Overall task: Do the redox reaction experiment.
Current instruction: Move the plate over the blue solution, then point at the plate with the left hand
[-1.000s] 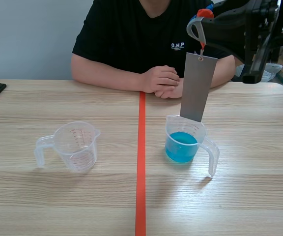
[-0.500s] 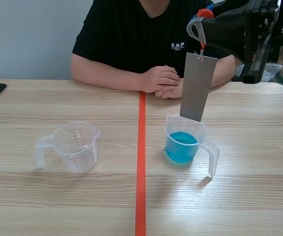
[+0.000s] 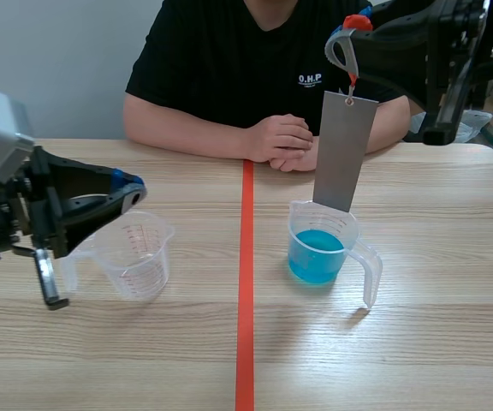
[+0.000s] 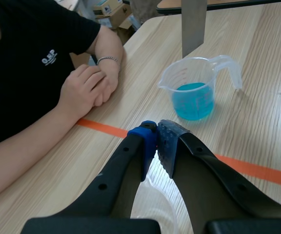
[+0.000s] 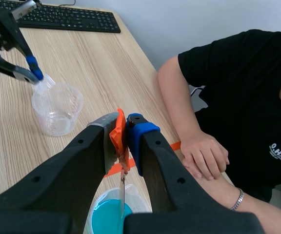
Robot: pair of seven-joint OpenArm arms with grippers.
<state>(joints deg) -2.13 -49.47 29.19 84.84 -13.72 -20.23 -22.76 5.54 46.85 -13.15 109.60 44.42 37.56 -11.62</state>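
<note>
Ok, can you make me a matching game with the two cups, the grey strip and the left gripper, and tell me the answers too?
Things:
1. left cup
2. right cup
3. strip
4. left gripper

States:
A. hangs from the right gripper by an orange tab
B. shut, gripping nothing
C. nothing inside
D. blue liquid inside

Pairs: 1-C, 2-D, 3-A, 4-B

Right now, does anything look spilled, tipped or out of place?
Nothing stands out. The empty cup and filled cup stand upright, the blue liquid is contained, and the metal strip hangs straight from the right gripper.
</note>
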